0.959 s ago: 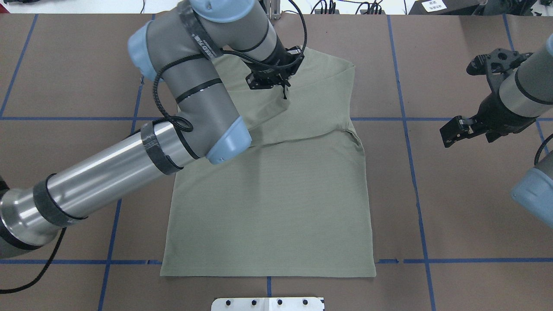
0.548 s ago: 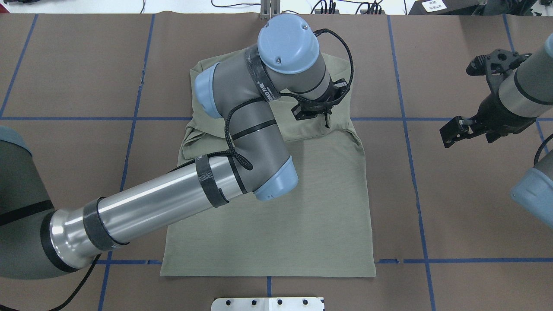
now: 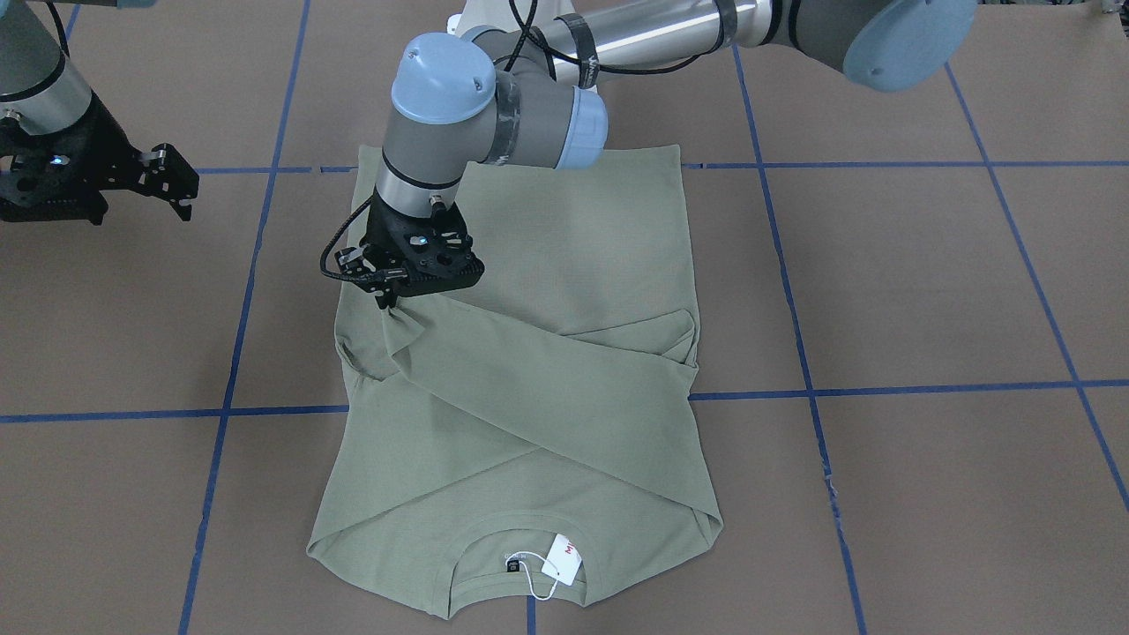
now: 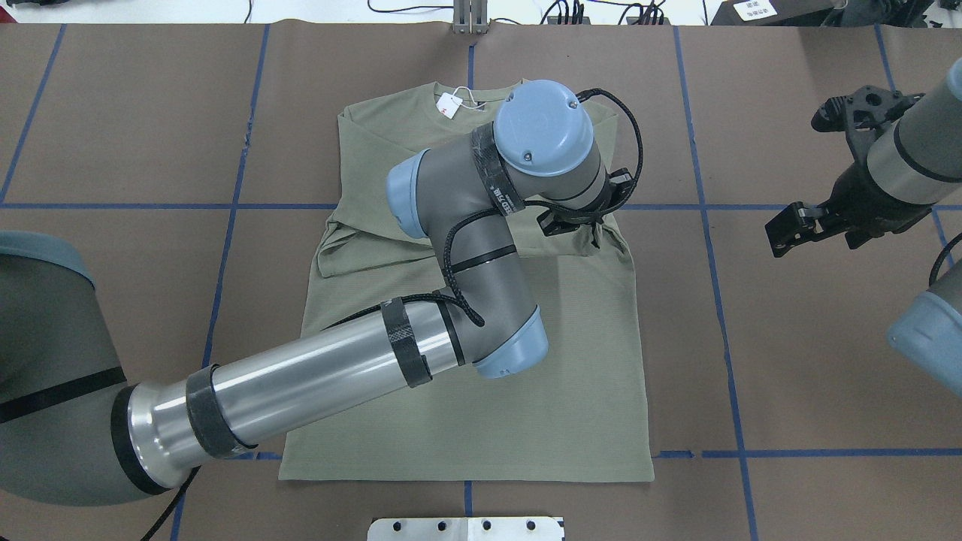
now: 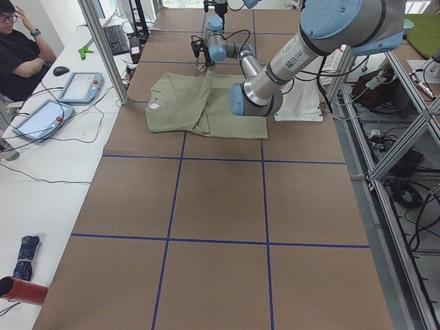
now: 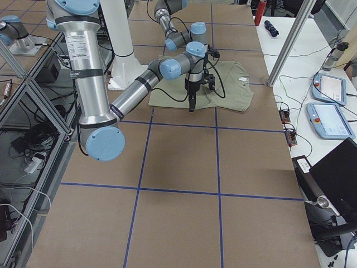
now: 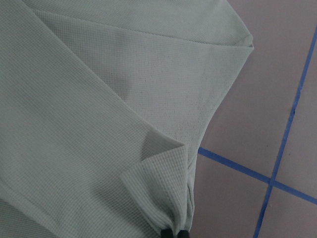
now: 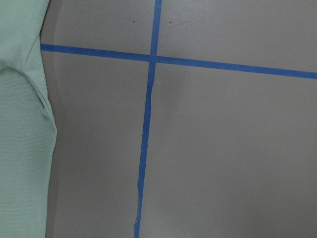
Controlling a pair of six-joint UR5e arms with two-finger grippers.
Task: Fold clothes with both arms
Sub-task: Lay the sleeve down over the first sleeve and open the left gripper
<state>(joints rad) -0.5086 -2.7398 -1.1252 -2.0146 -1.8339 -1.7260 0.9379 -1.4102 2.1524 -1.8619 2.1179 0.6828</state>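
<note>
Brown table (image 4: 789,338) crossed by blue tape lines (image 4: 714,285) carries the green shirt (image 4: 526,406), which lies flat at the middle with its collar (image 3: 520,538) and white tag (image 3: 563,557) on the side away from my base. My left gripper (image 3: 385,300) is pinched closed on the end of a sleeve (image 3: 547,370) that runs slantwise across the chest, the fabric bunched at my fingertips. My right gripper (image 3: 183,183) hangs over the table well apart from the shirt, its fingers spread wide.
</note>
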